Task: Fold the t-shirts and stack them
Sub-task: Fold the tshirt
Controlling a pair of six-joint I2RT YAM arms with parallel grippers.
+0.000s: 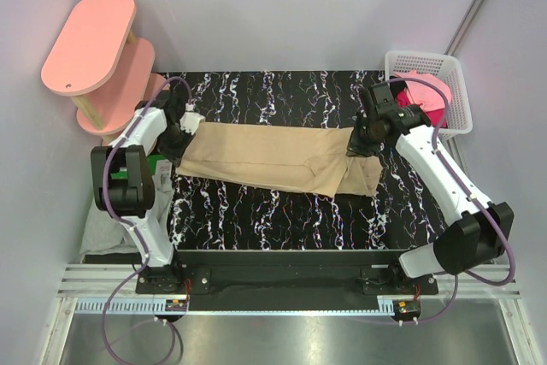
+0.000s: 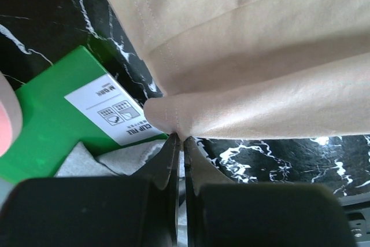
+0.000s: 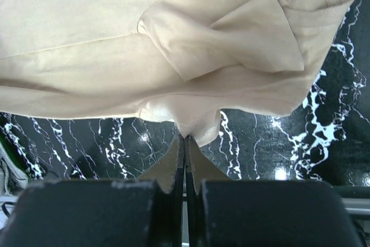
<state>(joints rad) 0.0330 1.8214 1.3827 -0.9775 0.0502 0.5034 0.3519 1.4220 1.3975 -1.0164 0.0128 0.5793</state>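
Observation:
A tan t-shirt (image 1: 273, 158) lies stretched lengthwise across the black marbled table (image 1: 273, 220), partly folded along its length. My left gripper (image 1: 183, 130) is shut on its left edge; in the left wrist view the jaws (image 2: 180, 137) pinch a fold of tan cloth (image 2: 260, 56). My right gripper (image 1: 359, 144) is shut on the right edge; in the right wrist view the jaws (image 3: 185, 137) pinch the tan cloth (image 3: 144, 44) well above the table. A magenta t-shirt (image 1: 430, 96) lies in the white basket (image 1: 453, 70). A grey t-shirt (image 1: 107, 232) lies left of the table.
Pink oval shelves (image 1: 98, 49) stand at the back left. A green clip-file packet (image 2: 69, 114) lies at the table's left edge beside the left arm, over grey cloth (image 2: 87, 163). The arm bases sit at the near edge.

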